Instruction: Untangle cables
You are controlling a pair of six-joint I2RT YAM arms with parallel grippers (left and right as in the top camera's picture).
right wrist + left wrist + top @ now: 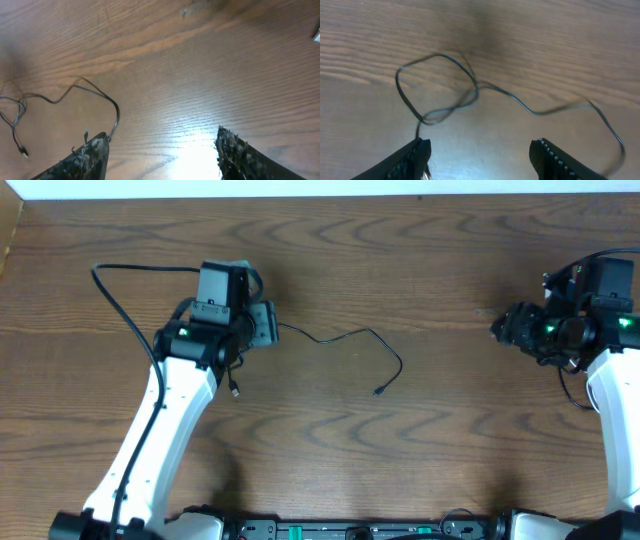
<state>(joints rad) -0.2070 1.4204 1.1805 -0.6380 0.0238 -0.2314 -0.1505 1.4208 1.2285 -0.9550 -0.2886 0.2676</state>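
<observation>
A thin black cable lies on the wooden table, running from my left gripper rightward to a small plug end. In the left wrist view the cable forms a loose loop crossed over itself, then trails right. My left gripper is open and empty just in front of that loop. My right gripper is open and empty at the far right, apart from the cable. In the right wrist view the cable lies to the left. A white cable is partly in view by my right arm.
Another small plug end lies beside the left arm. A thicker black robot cable arcs at the far left. The table's back edge runs along the top of the overhead view.
</observation>
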